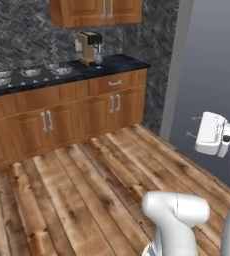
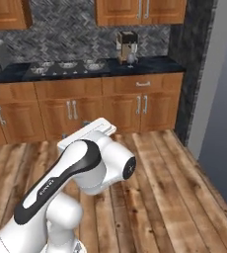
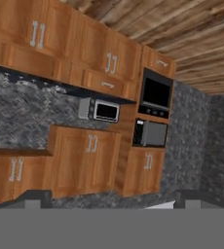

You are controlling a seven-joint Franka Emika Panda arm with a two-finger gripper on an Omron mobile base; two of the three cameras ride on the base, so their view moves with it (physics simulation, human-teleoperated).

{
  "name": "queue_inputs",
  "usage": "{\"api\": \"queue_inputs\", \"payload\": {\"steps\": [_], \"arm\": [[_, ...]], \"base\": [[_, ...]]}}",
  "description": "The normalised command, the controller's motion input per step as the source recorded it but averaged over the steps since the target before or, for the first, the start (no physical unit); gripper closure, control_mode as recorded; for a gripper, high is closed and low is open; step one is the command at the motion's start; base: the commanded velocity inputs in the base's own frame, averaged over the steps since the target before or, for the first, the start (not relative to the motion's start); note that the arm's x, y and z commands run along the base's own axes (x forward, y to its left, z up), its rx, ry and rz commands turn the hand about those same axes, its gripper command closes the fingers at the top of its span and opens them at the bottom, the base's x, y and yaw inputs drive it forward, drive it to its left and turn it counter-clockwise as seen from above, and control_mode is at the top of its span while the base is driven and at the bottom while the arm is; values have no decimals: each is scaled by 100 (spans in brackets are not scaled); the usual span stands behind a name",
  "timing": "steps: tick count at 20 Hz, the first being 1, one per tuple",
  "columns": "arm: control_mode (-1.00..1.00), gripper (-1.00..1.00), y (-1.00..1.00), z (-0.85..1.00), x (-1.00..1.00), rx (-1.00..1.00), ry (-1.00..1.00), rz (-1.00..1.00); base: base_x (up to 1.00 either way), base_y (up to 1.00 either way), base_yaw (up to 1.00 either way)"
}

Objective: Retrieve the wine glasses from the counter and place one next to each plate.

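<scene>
The black marble counter (image 1: pixel 122 64) (image 2: pixel 157 64) runs along the far wall over brown cabinets. One small grey wine glass (image 1: pixel 98 60) (image 2: pixel 131 59) stands on it beside the coffee machine. My gripper (image 1: pixel 191 126) hangs in the air at the right, far from the counter and high above the wooden floor. It points left, open and holding nothing. In the hand view its fingertips (image 3: pixel 32 198) rise wide apart with nothing between them, and the room appears upside down. The plates are out of view.
A coffee machine (image 1: pixel 88 46) (image 2: pixel 127 45) stands on the counter, with a stove (image 1: pixel 29 74) (image 2: pixel 66 66) to its left. A dark wall pillar (image 1: pixel 164 55) ends the counter on the right. Wide wooden floor (image 1: pixel 87 190) lies between me and the cabinets. A microwave (image 3: pixel 104 111) and a wall oven (image 3: pixel 155 92) sit among cabinets.
</scene>
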Motion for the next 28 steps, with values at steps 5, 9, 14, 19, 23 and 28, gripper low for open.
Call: {"api": "queue_inputs", "payload": {"steps": [5, 9, 14, 19, 23, 28], "arm": [[100, -100, 0, 0, 0, 0, 0, 0], [100, -100, 0, 0, 0, 0, 0, 0], [100, -100, 0, 0, 0, 0, 0, 0], [100, -100, 0, 0, 0, 0, 0, 0], [100, -100, 0, 0, 0, 0, 0, 0], [100, -100, 0, 0, 0, 0, 0, 0]], "base": [[100, -19, 25], [100, -33, 28], [100, -60, 31], [100, -63, 26], [100, 3, 8], [100, 45, -10]]}}
